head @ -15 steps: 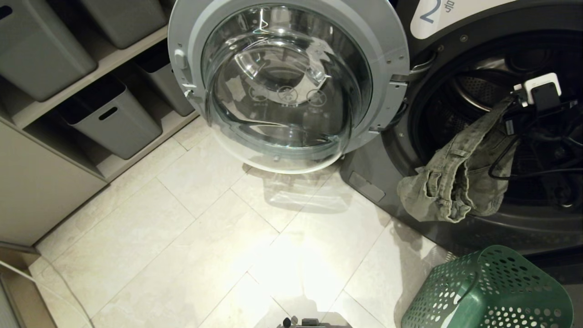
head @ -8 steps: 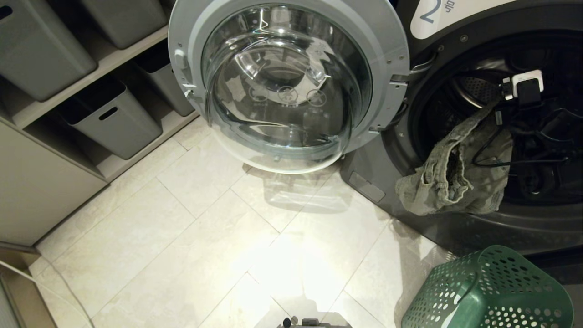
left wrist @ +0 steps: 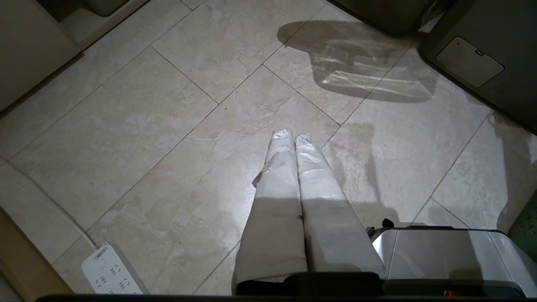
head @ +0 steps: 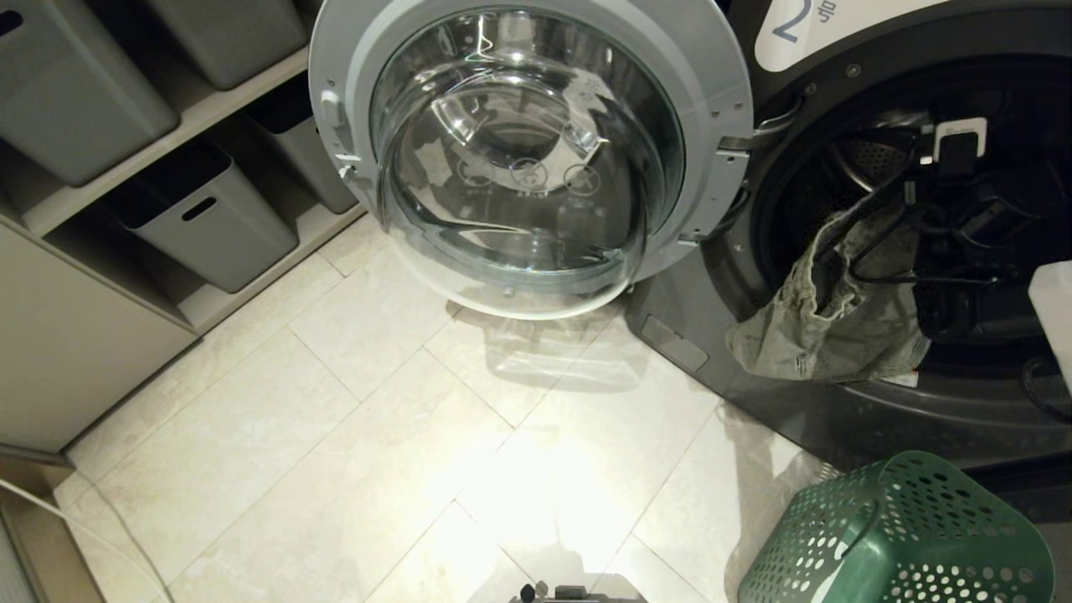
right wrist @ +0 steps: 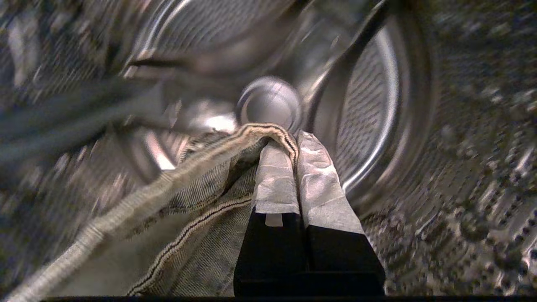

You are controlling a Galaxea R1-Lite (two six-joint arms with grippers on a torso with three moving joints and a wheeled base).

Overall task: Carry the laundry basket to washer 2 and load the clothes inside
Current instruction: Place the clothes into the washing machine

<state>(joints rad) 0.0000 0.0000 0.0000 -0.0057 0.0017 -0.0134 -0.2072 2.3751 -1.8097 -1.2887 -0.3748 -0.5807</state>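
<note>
Both jaws pressed together: right gripper [right wrist: 293, 140] pinching clothes [head: 837, 318], drum blurred; left gripper [left wrist: 292, 136] empty.

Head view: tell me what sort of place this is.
Probably a laundry room or laundromat: a front-load washer labelled 2 with its door open, a green laundry basket on tiled floor, and grey storage bins on shelves.
</note>
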